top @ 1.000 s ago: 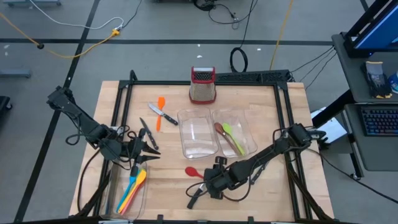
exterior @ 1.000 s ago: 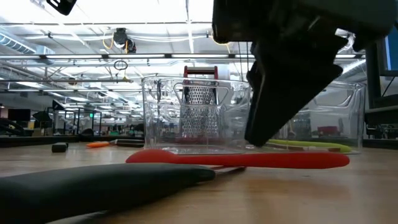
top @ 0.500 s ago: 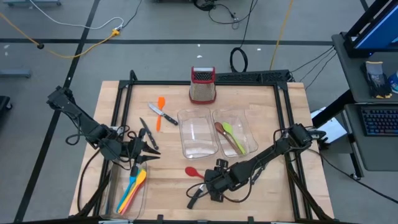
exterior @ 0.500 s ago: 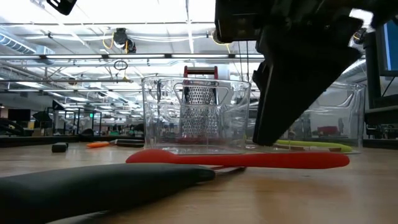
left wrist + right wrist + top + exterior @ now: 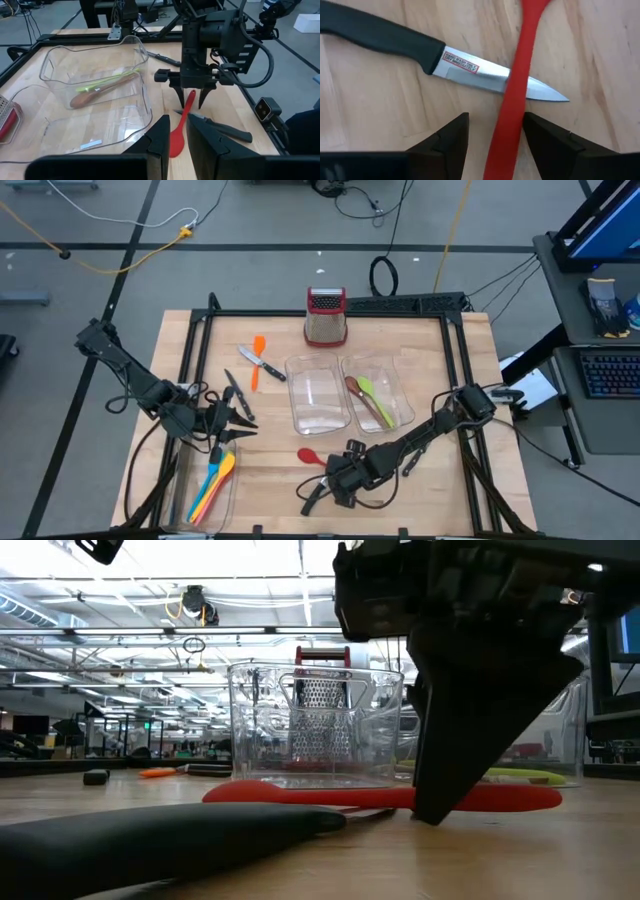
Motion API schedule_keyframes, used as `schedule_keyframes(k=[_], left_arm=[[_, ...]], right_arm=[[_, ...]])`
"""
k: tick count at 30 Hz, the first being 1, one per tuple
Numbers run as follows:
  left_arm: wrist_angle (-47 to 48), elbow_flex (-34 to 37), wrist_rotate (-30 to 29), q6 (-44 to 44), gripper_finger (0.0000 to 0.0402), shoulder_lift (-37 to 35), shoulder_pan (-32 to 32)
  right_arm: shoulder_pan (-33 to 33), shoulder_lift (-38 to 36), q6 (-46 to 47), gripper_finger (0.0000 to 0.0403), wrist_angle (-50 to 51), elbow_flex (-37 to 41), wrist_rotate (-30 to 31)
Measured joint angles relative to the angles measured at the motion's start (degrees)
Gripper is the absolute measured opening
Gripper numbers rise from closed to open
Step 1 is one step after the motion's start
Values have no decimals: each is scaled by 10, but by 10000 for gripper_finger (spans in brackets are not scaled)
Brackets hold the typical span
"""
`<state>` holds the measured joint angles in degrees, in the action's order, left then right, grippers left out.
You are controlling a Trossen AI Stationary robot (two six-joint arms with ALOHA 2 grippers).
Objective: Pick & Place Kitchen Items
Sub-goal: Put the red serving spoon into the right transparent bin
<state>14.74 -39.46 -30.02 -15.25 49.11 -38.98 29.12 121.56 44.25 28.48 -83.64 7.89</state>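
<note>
While the right gripper (image 5: 337, 483) is being held low over the near part of the tabletop (image 5: 270, 480), its fingers (image 5: 451, 137) are being kept apart on either side of the red spoon's (image 5: 516, 105) handle, not yet closed on it. That spoon is lying across the blade of a black-handled knife (image 5: 420, 50). Just beyond, two clear trays (image 5: 318, 395) are sitting side by side, one carrying a green spoon (image 5: 372, 397) and a brown spoon (image 5: 356, 391). Farther off, the left gripper (image 5: 240, 422) is being held narrowly open and empty, near another knife (image 5: 234, 387).
</note>
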Motion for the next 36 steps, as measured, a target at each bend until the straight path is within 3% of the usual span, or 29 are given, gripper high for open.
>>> schedule_keyframes(k=[9, 26, 31, 36], left_arm=[[0, 0, 0, 1, 65, 0, 0], [0, 0, 1, 6, 65, 0, 0], [0, 0, 1, 5, 65, 0, 0], [0, 0, 2, 1, 65, 0, 0]], right_arm=[[0, 1, 35, 48, 21, 1, 1], [17, -103, 28, 47, -15, 4, 38], [21, -149, -23, 47, -41, 4, 34], [21, -194, -118, 47, -70, 4, -9]])
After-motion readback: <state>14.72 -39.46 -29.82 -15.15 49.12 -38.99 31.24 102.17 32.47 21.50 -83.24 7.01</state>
